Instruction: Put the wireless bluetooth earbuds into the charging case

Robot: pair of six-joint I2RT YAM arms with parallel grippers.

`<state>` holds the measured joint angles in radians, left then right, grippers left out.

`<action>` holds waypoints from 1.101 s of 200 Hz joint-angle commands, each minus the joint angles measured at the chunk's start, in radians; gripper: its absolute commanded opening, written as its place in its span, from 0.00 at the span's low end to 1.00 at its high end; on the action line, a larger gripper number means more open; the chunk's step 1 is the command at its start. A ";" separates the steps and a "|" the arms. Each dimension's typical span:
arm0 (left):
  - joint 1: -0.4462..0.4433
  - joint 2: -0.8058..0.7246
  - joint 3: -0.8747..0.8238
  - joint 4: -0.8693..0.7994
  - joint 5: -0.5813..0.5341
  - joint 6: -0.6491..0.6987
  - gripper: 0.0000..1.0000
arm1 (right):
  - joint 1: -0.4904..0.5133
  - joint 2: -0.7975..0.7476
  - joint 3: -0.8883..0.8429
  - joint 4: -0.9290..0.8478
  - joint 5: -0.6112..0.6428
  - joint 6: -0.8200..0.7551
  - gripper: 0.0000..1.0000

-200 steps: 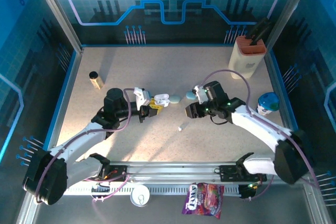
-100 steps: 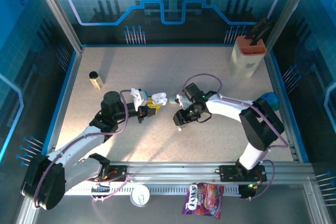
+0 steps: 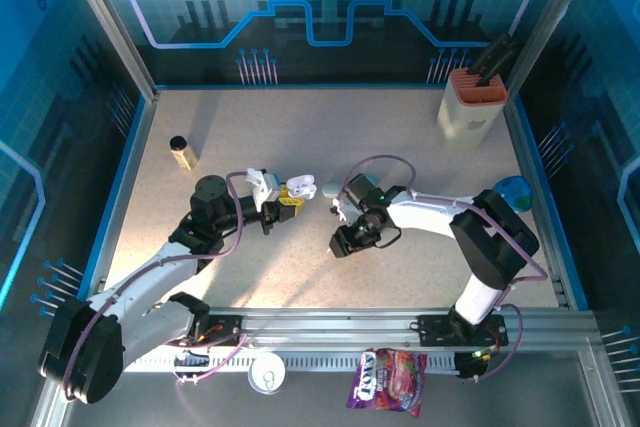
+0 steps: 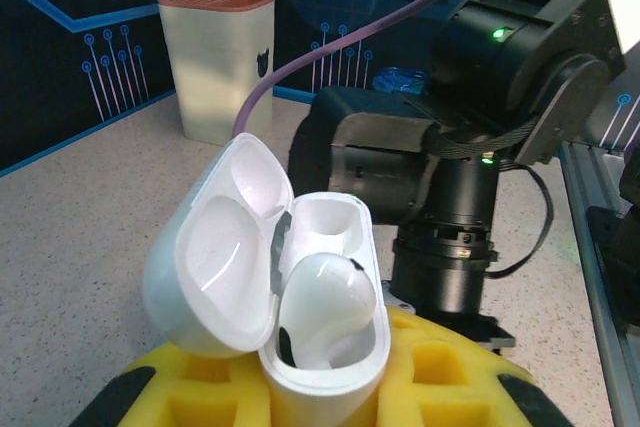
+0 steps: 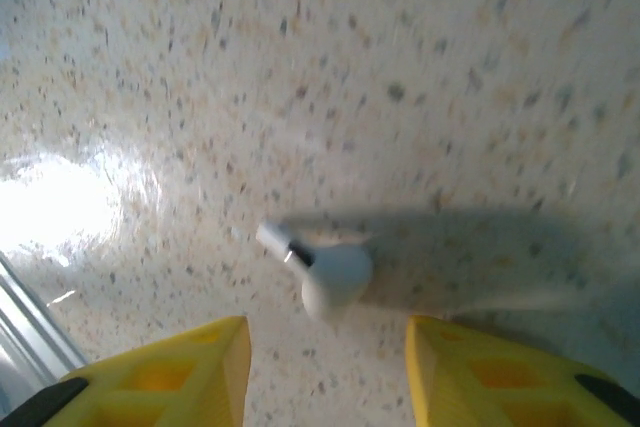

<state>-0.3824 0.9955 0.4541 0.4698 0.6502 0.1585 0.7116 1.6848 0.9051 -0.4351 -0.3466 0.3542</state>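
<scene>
Jaws: right gripper [image 5: 325,372] spread wide over a loose earbud [image 5: 328,271] on the table [image 5: 420,37], left gripper [image 4: 325,402] clamped on the open charging case [image 4: 215,257], one seated earbud [image 4: 325,292] inside | Step: likely picking the second bud | Next: lower, pinch lightly, carry to the empty socket [image 4: 325,222].

My left arm [image 3: 150,272] stretches from its base up and to the right, its wrist level and pointing at the other arm. The left fingers [image 3: 288,202] are closed on the open charging case [image 4: 320,307], and the yellow pads [image 4: 440,387] cradle it from below. My right arm [image 3: 440,215] folds at the elbow and reaches left across the middle, with the wrist tipped down. The right fingers [image 5: 190,367] are spread apart, low over the surface [image 5: 420,67].
</scene>
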 commanded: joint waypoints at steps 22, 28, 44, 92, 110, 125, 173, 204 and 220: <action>0.005 -0.015 -0.020 0.051 -0.005 -0.010 0.01 | 0.046 -0.097 -0.048 -0.023 0.021 0.071 0.41; 0.006 -0.015 -0.021 0.056 -0.007 -0.013 0.01 | 0.046 -0.103 -0.045 -0.023 0.034 0.078 0.41; 0.006 -0.015 -0.025 0.072 -0.016 -0.020 0.01 | 0.044 -0.118 -0.032 -0.023 0.085 0.105 0.41; 0.010 -0.026 -0.043 0.098 -0.048 -0.019 0.01 | 0.019 -0.029 0.013 0.059 0.064 0.250 0.35; 0.011 -0.028 -0.042 0.093 -0.047 -0.018 0.01 | 0.021 0.005 0.011 0.105 0.044 0.275 0.34; 0.011 -0.029 -0.039 0.088 -0.044 -0.017 0.01 | 0.020 0.028 0.009 0.126 0.041 0.282 0.32; 0.013 -0.027 -0.035 0.082 -0.039 -0.016 0.01 | 0.013 0.073 0.005 0.148 0.049 0.288 0.29; 0.013 -0.023 -0.034 0.082 -0.034 -0.017 0.01 | 0.003 0.081 -0.006 0.171 0.049 0.305 0.24; 0.013 -0.021 -0.034 0.082 -0.032 -0.017 0.01 | 0.003 0.078 -0.003 0.171 0.049 0.303 0.21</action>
<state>-0.3759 0.9852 0.4210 0.5224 0.6132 0.1555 0.7162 1.7226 0.8986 -0.3321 -0.3016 0.6472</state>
